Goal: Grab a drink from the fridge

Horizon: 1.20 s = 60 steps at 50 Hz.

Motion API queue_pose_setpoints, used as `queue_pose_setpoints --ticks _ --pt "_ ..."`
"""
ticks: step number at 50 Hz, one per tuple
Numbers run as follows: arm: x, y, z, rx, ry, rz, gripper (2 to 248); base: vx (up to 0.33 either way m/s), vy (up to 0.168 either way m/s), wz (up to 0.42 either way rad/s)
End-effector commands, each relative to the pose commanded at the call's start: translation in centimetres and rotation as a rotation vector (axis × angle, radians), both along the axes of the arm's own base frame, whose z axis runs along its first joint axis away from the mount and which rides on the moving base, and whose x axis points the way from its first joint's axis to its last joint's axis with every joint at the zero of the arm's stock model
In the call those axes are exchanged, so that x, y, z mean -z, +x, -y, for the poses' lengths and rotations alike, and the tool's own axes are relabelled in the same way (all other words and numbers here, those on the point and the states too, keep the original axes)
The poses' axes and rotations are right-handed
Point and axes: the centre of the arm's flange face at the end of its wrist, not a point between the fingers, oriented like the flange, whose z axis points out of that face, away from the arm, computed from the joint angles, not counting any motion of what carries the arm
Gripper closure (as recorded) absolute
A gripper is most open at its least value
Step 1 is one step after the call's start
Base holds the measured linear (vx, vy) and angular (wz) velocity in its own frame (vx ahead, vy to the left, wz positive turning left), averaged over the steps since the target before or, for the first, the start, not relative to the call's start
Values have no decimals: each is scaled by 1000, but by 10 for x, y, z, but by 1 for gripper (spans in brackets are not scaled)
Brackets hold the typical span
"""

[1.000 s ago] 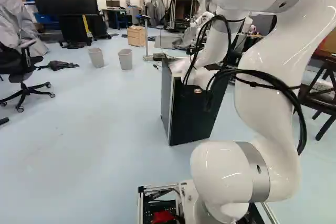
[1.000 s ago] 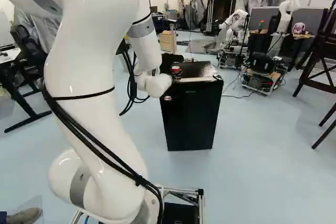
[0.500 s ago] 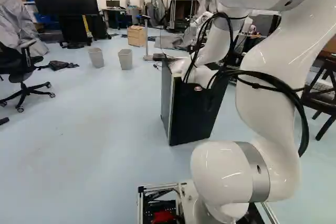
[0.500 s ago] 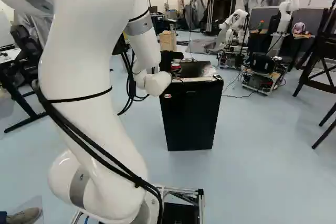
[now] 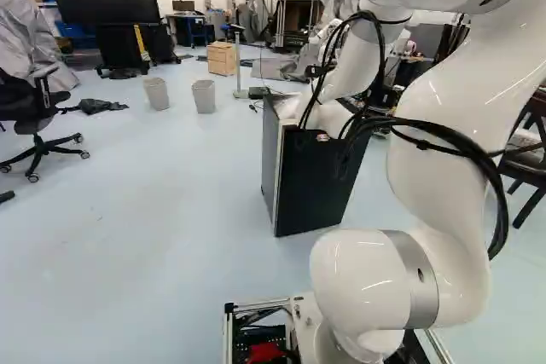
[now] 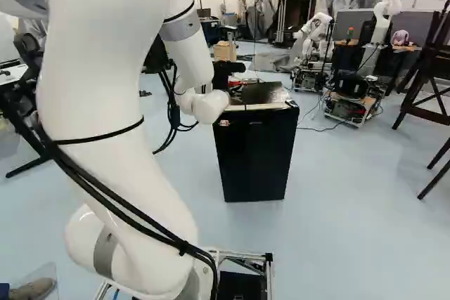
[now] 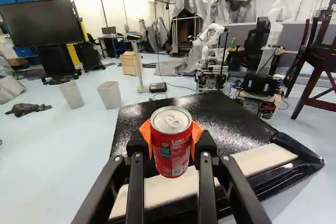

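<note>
Plainly, the red can [image 7: 171, 145] stood upright in the wrist view, grasped from both sides by the jaws, its bare metal lid and pull tab facing up. The orange pads [image 7: 146, 136] bulged past its sides. It was over the near part of the fridge's top; whether its base touched anything there, I couldn't tell.

The black fridge [image 6: 256, 152] was a plain box, its top glossy and speckled, with a smooth pale strip [image 7: 268, 159] along the near edge. Just beyond the fridge lay a small dark box [image 7: 158, 87] on the floor, and further off stood two tapering pale bins [image 7: 109, 95], a wooden crate [image 7: 130, 63] and another robot [image 7: 210, 36]. A dark wooden chair [image 7: 318, 66] stood well apart to one side.

In the left base view the white arm [image 5: 435, 176] hid the can, and looping black cables [image 5: 444, 132] crossed the fridge's upper part. In the right base view the wrist covered much of the jaws.
</note>
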Motion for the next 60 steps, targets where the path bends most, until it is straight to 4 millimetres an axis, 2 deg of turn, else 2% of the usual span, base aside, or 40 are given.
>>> queue_pose_setpoints --ticks 15,33,60 --pt "-14 0 0 0 -4 29 156 0 0 0" --pt "-14 -5 -2 -3 -5 25 156 0 0 0" --pt "-9 -35 -17 -24 -5 -13 156 0 0 0"
